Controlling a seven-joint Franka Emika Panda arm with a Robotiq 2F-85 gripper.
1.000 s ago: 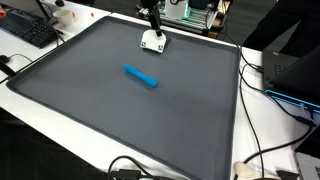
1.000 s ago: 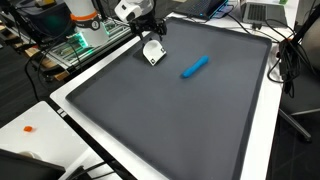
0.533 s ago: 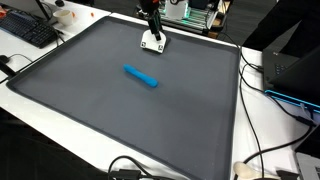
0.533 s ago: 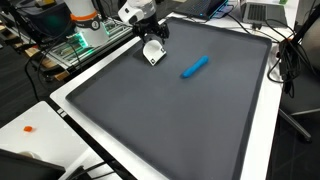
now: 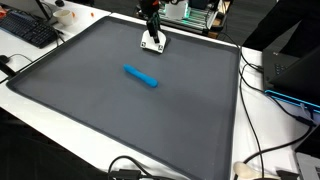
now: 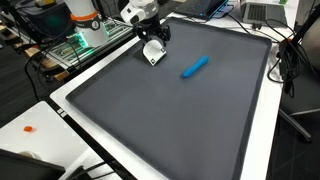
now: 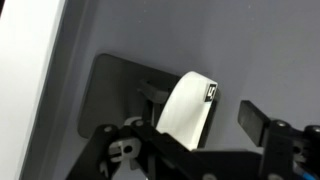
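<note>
A small white block with a black mark [image 7: 188, 105] lies at the far edge of the dark grey mat [image 5: 120, 110]. It shows in both exterior views [image 5: 153, 43] [image 6: 153, 54]. My gripper [image 7: 203, 108] stands right over it, jaws open, with the block between the fingers. The block lies close to one finger and a gap shows to the other finger [image 7: 258, 120]. The gripper shows in both exterior views [image 5: 151, 30] [image 6: 153, 40]. A blue cylinder-like stick [image 5: 141, 76] [image 6: 194, 67] lies alone near the middle of the mat, apart from the gripper.
The mat has a dark grey border [image 5: 70, 110]. A keyboard [image 5: 28, 30] lies beside the mat. Cables [image 5: 262, 150] run along its edge. A rack with electronics [image 6: 70, 45] and laptops [image 6: 262, 12] stand around the table.
The gripper has come down a little closer over the white block. The block and the blue stick have stayed in place.
</note>
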